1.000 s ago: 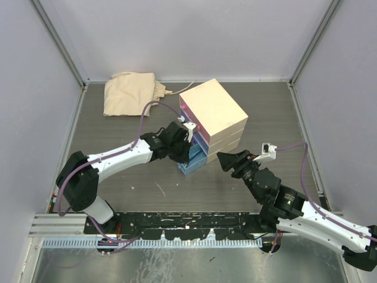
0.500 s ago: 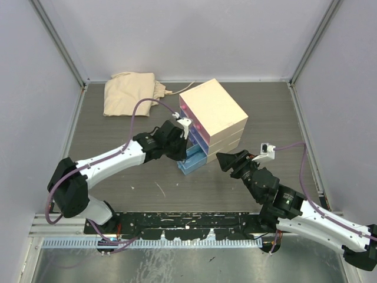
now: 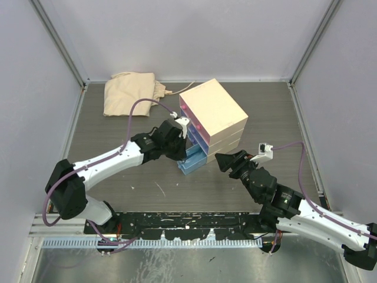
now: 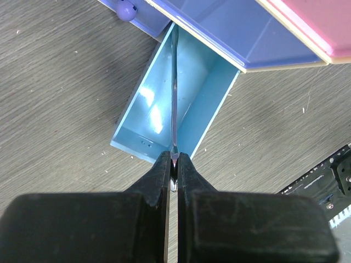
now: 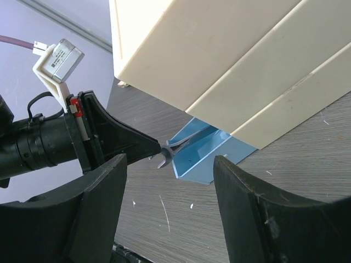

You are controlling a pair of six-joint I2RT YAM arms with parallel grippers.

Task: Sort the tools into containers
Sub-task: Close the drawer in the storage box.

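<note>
— Where do we have the spanner?

— We see the silver spanner [image 4: 174,82] pinched in the left jaws. They are closed tight on its forked end, and the tool is turned edge-on. Its shaft reaches from the jaws out over the light-blue drawer [image 4: 137,118]. That drawer is pulled out from the bottom of the cream chest [image 3: 212,109], which stands on the tabletop [image 3: 271,112].

— Is it lying in the drawer?

— We cannot tell whether it touches the drawer's floor. Its far end runs in under the blue drawer [image 4: 241,33], the next one up, whose round knob [image 4: 126,9] we can see. The pink drawer [image 4: 323,22] sits above that, at the top of the chest.

— And the right jaws?

— We see them standing wide apart with nothing between them. They are near the chest's near side and face the open drawer and the spanner's fork.

— Anything else on the tabletop?

— We see a cream cloth bag [image 3: 131,92] crumpled at the far left, well apart from the chest.
</note>
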